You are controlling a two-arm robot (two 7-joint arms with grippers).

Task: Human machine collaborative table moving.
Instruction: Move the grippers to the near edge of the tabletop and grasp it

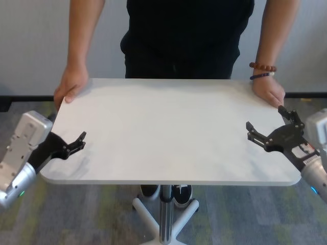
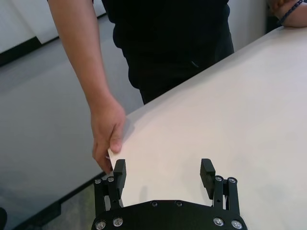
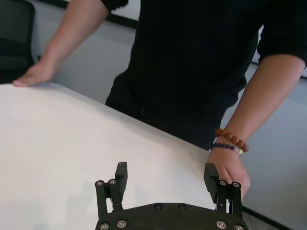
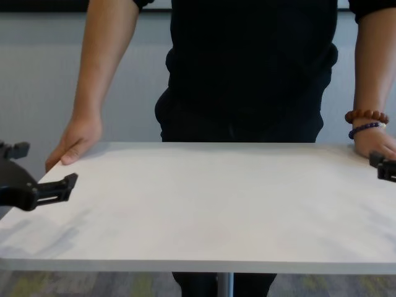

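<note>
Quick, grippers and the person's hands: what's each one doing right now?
Left gripper: open, at the table's left edge, holding nothing.
Right gripper: open, at the right edge, holding nothing.
The human's hands: on the far corners.

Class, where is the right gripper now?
In the head view, the right gripper is open at the table's right edge, just nearer than the person's braceleted hand.

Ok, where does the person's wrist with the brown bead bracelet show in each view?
Head view: brown bead bracelet at upper right, above the large white matte table.
Left wrist view: top right corner, mostly cut off.
Right wrist view: above the right claw, lower right.
Chest view: right edge.
Shared landmark: the table's far corner.
</note>
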